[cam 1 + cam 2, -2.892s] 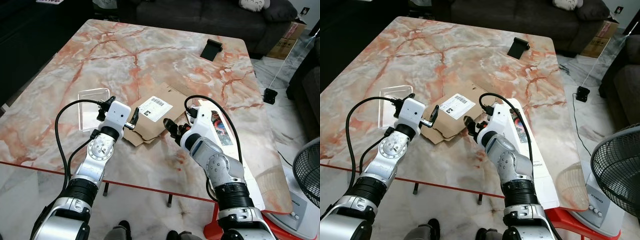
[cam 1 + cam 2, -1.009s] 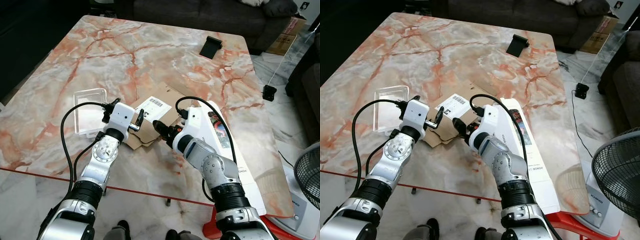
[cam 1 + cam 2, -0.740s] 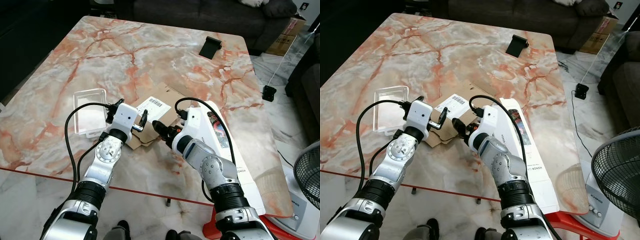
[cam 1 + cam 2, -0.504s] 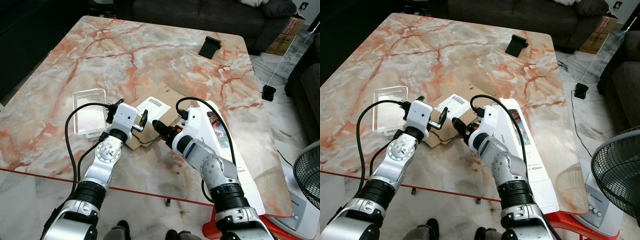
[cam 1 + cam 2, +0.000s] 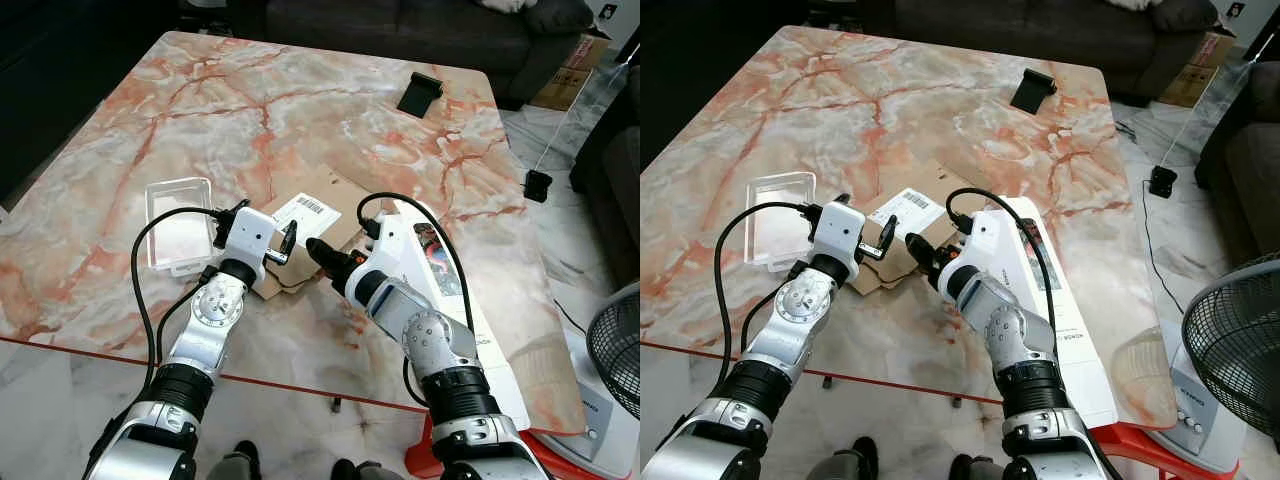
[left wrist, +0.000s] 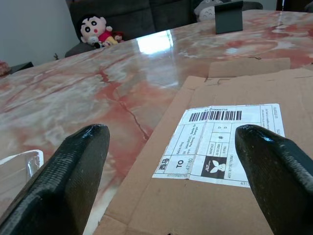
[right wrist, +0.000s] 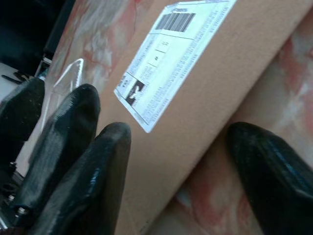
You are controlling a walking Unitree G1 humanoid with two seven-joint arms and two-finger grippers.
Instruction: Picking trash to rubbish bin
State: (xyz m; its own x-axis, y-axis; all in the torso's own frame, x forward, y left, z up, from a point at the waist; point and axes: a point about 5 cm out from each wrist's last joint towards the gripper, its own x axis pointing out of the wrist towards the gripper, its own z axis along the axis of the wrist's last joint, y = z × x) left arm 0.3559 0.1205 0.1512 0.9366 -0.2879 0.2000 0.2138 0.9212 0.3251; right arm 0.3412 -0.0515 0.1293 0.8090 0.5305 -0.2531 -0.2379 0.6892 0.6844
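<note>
A flattened brown cardboard box (image 5: 335, 192) with a white shipping label (image 5: 308, 210) lies on the marble table (image 5: 250, 110). My left gripper (image 5: 285, 240) hovers at the cardboard's left near edge, open. In the left wrist view its fingers (image 6: 73, 166) stand wide apart with the label (image 6: 220, 142) between them. My right gripper (image 5: 322, 254) is at the cardboard's near edge, open. In the right wrist view its fingers (image 7: 266, 164) straddle the cardboard (image 7: 215, 93) without closing on it.
A clear plastic tray (image 5: 178, 210) sits left of the left gripper. A long white printed box (image 5: 445, 275) lies along the table's right edge. A black stand (image 5: 421, 93) is at the far right. A fan (image 5: 615, 350) stands on a red stool, right.
Over the last seconds both grippers stayed at the cardboard's near edge, barely moving. The cardboard has not moved.
</note>
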